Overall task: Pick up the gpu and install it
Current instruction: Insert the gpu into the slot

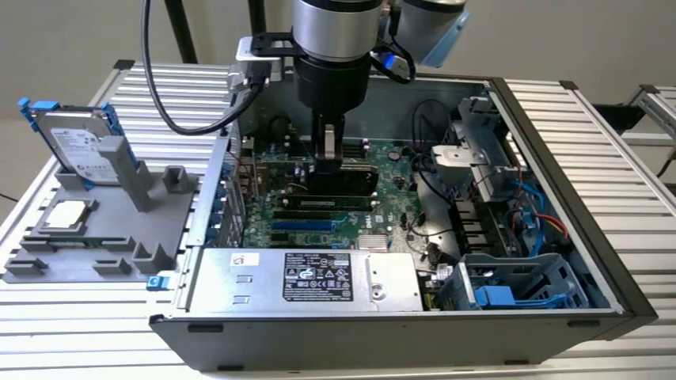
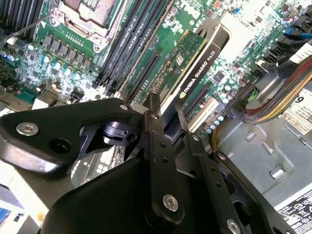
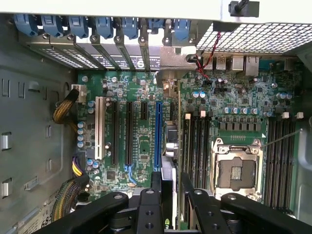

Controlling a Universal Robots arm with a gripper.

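Observation:
The gpu [image 1: 349, 184] stands on edge inside the open computer case [image 1: 549, 158], low over the green motherboard [image 1: 317, 229]. Its black cooler face shows in the exterior view. My gripper [image 1: 331, 162] reaches straight down from above and is shut on the card's upper edge. In the second wrist view the gpu [image 2: 197, 63] runs away from the gripper [image 2: 166, 109], with its green back and black rim showing. In the first wrist view the gpu [image 3: 168, 141] is edge-on between the fingers of the gripper [image 3: 170, 175], beside the long blue slot [image 3: 158, 126]. Whether it sits in a slot I cannot tell.
A silver power supply [image 1: 306, 277] fills the case's near side, with drive cages and cables at the exterior view's right. The processor socket [image 3: 236, 170] lies open beside memory slots. Outside, a grey holder [image 1: 106, 237] carries a hard drive [image 1: 76, 146] and a square chip [image 1: 66, 214].

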